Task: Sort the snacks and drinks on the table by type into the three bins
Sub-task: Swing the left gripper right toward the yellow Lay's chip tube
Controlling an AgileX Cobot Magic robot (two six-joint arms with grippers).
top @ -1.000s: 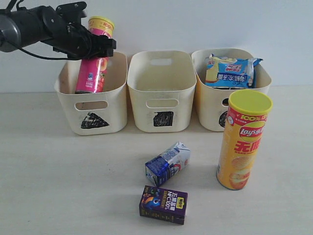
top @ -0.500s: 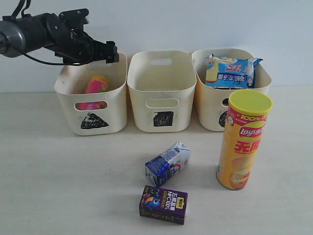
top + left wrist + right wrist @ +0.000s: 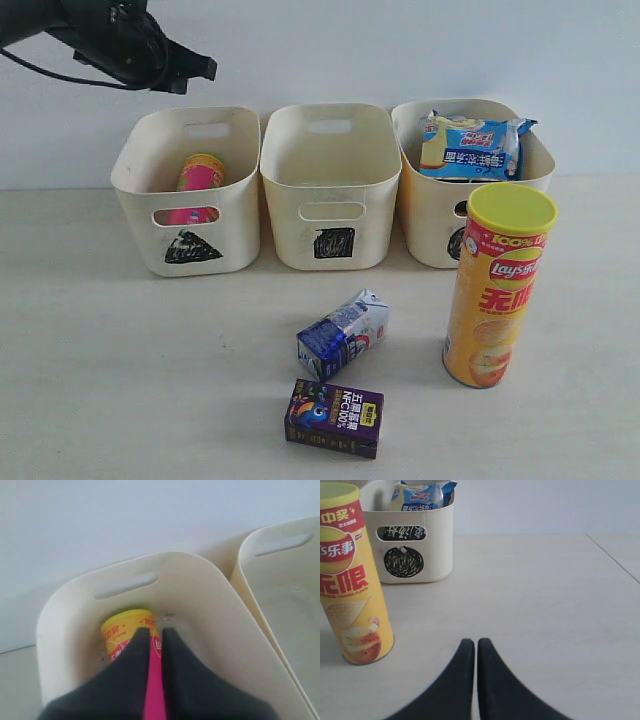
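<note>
**Pink tube is in; the yellow tube looks next**

Along the back of the table point(image 3: 100, 380) stand the triangle bin point(image 3: 140, 230), the square bin point(image 3: 290, 230) and the circle bin point(image 3: 425, 225). The step in hand looks like the drop into the triangle bin. The pink tube point(image 3: 198, 180) lies inside it, and the left gripper point(image 3: 205, 68) hangs above its rim, fingers nearly together and holding nothing.

Next is probably the yellow tube point(image 3: 498, 290), upright just in front of the circle bin. Being tall, it calls for a firm mid-height grip and a high lift over the rims. The right gripper point(image 3: 476, 642) sits near it, closed and empty.

The blue-white bag point(image 3: 475, 145) tops the circle bin. The blue-and-white carton point(image 3: 343, 335) and the purple box point(image 3: 334, 418) lie in the open with nothing blocking them. Nothing shows in the square bin, which is presumably theirs.
</note>
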